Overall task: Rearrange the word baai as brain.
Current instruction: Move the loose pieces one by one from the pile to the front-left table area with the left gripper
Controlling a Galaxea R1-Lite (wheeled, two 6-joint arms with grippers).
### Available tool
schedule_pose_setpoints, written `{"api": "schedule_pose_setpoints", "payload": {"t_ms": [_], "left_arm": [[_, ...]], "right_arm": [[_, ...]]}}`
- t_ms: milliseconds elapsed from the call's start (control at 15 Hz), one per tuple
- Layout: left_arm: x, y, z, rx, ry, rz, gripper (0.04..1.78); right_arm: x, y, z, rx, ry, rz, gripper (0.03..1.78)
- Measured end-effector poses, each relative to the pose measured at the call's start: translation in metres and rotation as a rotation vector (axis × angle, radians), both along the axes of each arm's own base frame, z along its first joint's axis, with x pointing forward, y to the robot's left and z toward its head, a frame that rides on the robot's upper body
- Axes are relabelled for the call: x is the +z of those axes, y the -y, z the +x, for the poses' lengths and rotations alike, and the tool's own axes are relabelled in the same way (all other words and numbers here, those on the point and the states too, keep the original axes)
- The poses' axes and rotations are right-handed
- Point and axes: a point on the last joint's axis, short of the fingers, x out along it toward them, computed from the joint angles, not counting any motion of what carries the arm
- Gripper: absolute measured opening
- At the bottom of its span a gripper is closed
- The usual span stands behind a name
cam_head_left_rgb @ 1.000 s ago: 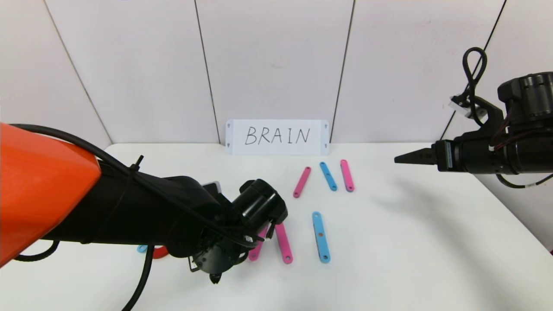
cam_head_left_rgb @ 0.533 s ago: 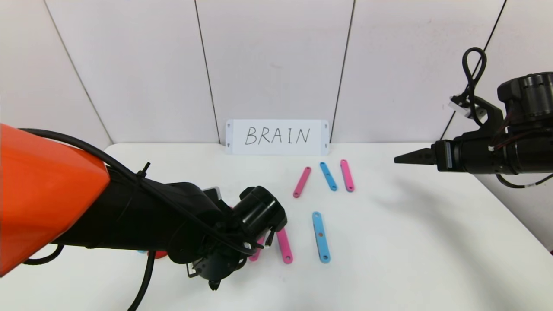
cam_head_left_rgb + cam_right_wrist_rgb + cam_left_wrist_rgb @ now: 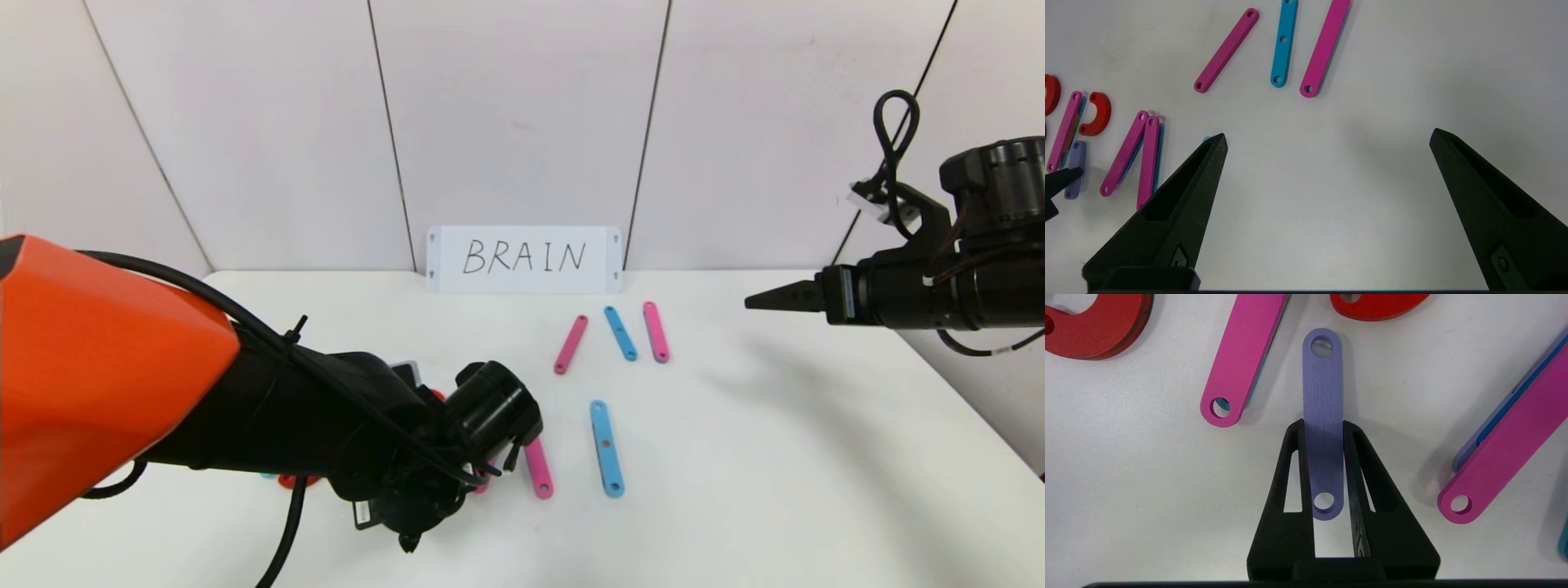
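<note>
**Left gripper closed on purple strip, shifting toward the robot**

Left gripper (image 3: 1323, 430) is clamped across the purple strip (image 3: 1323, 396), one finger on each long edge, with the strip's near hole between the fingers. In the wrist view the strip lies flat against the table (image 3: 775, 457), so whether it is lifted or only slid cannot be told.

Change over the last second: in the head view the left arm has drawn back toward the robot and slightly lower, covering more of the pink strip (image 3: 538, 469) beside it. No other piece has moved.

Position relative to the card (image 3: 523, 259): the purple strip sits well in front of it and to the left, next to a stacked pink strip (image 3: 1241, 359) and a red arc (image 3: 1376, 302). The blue strip (image 3: 606, 447) lies in front of the card, slightly right.

Meaning for the task: the grip is established, and the strip appears to be under repositioning, probably as the diagonal leg of the R.

Right gripper (image 3: 1327, 139) hangs fully open above the table's right side, well right of the card, holding nothing.
</note>
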Motion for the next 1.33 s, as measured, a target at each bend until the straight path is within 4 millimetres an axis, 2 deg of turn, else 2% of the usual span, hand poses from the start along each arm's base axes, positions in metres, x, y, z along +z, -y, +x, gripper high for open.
{"api": "schedule_pose_setpoints", "payload": {"t_ms": [400,533,667,933,1067,1200,1333], "left_arm": [[-0.0021,-0.0003,0.0007,-0.005,-0.005,0.013,0.29],[-0.0019,0.0001,0.0025,-0.005,0.006,0.007,0.38],[-0.0018,0.0003,0.0033,-0.003,0.012,0.003,0.57],[-0.0027,0.0007,0.0038,-0.004,0.010,0.003,1.24],[-0.0029,0.0009,0.0039,-0.004,0.009,0.002,1.49],[-0.0030,0.0012,0.0041,-0.005,0.009,0.001,1.66],[-0.0028,0.0015,0.0042,-0.005,0.008,-0.002,1.73]], "right_arm": [[-0.0006,-0.0006,-0.0002,0.002,-0.002,-0.001,1.73],[-0.0007,-0.0009,-0.0003,0.004,-0.002,-0.001,1.73],[-0.0008,-0.0011,-0.0003,0.004,-0.003,-0.001,1.73],[-0.0008,-0.0011,-0.0003,0.004,-0.002,-0.001,1.73],[-0.0008,-0.0011,-0.0003,0.004,-0.003,-0.001,1.73],[-0.0008,-0.0011,-0.0003,0.004,-0.003,-0.001,1.73],[-0.0008,-0.0009,-0.0003,0.004,-0.003,-0.001,1.73]]}}
